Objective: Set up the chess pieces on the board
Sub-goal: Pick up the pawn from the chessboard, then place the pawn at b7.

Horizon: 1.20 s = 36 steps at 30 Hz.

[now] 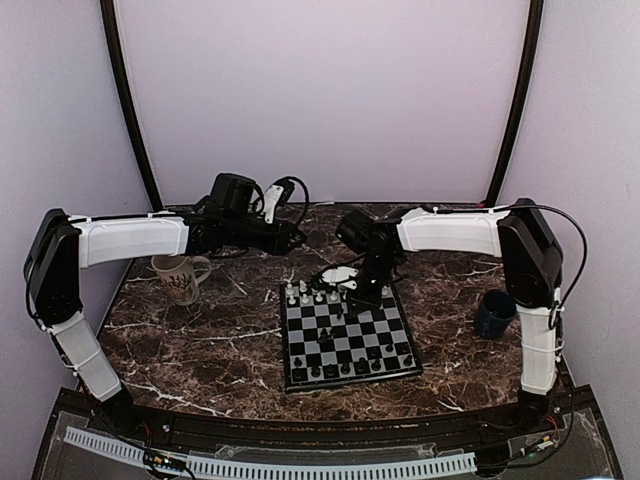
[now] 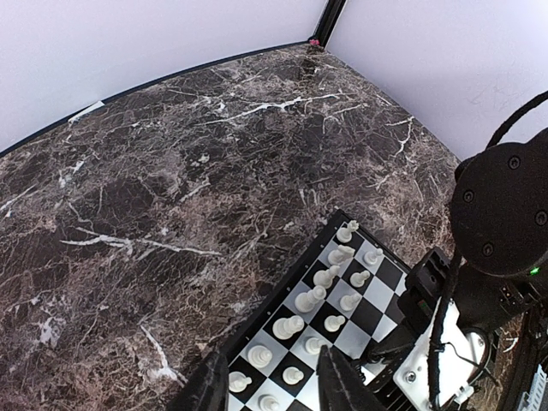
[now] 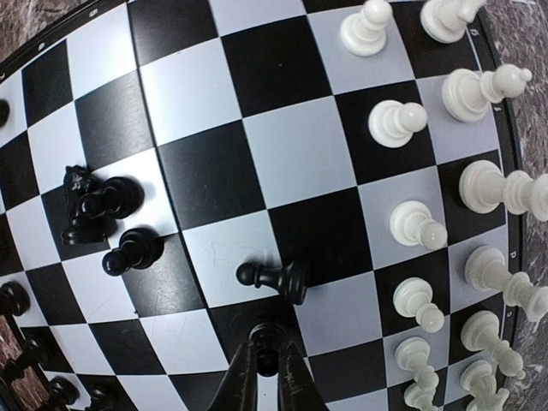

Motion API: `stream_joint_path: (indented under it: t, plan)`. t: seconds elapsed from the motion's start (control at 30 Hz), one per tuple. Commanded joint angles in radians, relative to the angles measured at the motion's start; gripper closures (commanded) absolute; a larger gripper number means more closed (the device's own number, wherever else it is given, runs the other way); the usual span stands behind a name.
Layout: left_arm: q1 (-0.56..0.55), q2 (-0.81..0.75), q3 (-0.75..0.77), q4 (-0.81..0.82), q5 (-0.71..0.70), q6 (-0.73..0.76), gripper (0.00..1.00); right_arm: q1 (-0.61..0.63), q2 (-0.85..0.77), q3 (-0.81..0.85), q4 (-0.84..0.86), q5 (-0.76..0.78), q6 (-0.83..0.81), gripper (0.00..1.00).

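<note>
Tabletop count, left to right: one pale mug [image 1: 180, 277], one board [image 1: 345, 340], one dark cup [image 1: 494, 313], all on a marbled table [image 1: 200, 340], the board at its middle near the front edge.

White pieces [image 2: 308, 299] stand in two rows on the board's far edge. The left wrist view shows seven in each row, with the row ends hidden behind the fingers. Black pieces [image 3: 130, 251] are too small to count. Most line the near edge, and a knight and two pawns stand further in. One black pawn [image 3: 274, 279] in mid-board seems to lie on its side.

The left arm rises from its base, then runs level across the back. The left gripper [image 2: 274, 355] hangs high off the board's far corner with its jaws apart and nothing between them.

The right arm reaches left and bends down over the board's far half. The right gripper [image 3: 266, 360] has its jaws nearly together, apparently pinching a small black piece just beside the toppled pawn.
</note>
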Motion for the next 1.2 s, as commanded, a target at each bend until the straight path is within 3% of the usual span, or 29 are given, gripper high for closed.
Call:
stream_joint_path:
  t: [0.0, 0.53, 1.17]
  plan:
    - [0.006, -0.022, 0.006, -0.015, 0.013, 0.013, 0.62, 0.003, 0.001, 0.028, -0.011, -0.043, -0.007, 0.94]
    - [0.006, -0.013, 0.01, -0.015, 0.028, 0.01, 0.62, 0.097, -0.141, -0.128, -0.109, -0.078, -0.119, 0.96]
    - [0.005, -0.011, 0.013, -0.018, 0.03, 0.015, 0.62, 0.143, -0.124, -0.161, -0.125, -0.089, -0.136, 0.94]
